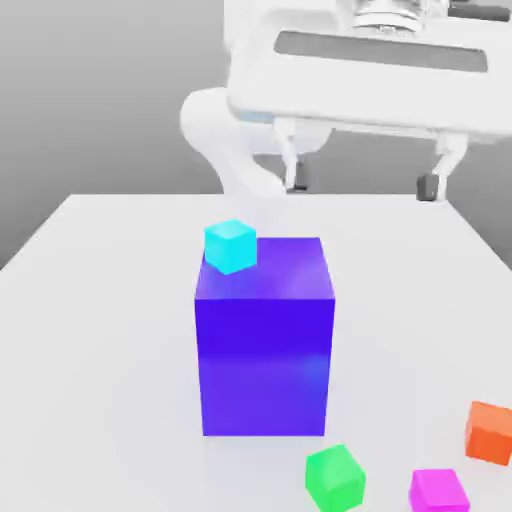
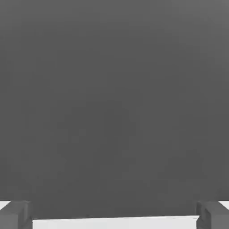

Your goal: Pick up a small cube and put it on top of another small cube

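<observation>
My pincer hangs wide open and empty above the far part of the white worktop, its two dark-tipped fingers set well apart with clear air between them and beneath them. In the hand view the fingertips stand at opposite sides with a pale strip of worktop edge between them and plain grey backdrop beyond. Below and nearer the exterior camera than my pincer stands the big purple block, the tallest thing here, with the cyan cube at its upper far corner on the exterior view's left; I cannot tell whether that cube rests on the block or sits behind it. The small magenta cube lies well away from my pincer, down at the near edge of the worktop toward the exterior view's right. The green cube sits near it, a gap between the two, just in front of the purple block's near corner. The orange cube lies beside the magenta one, close to the worktop's edge on the exterior view's right. Open surface spreads wide on the exterior view's left of the block. No face of any cube carries writing or a label.
</observation>
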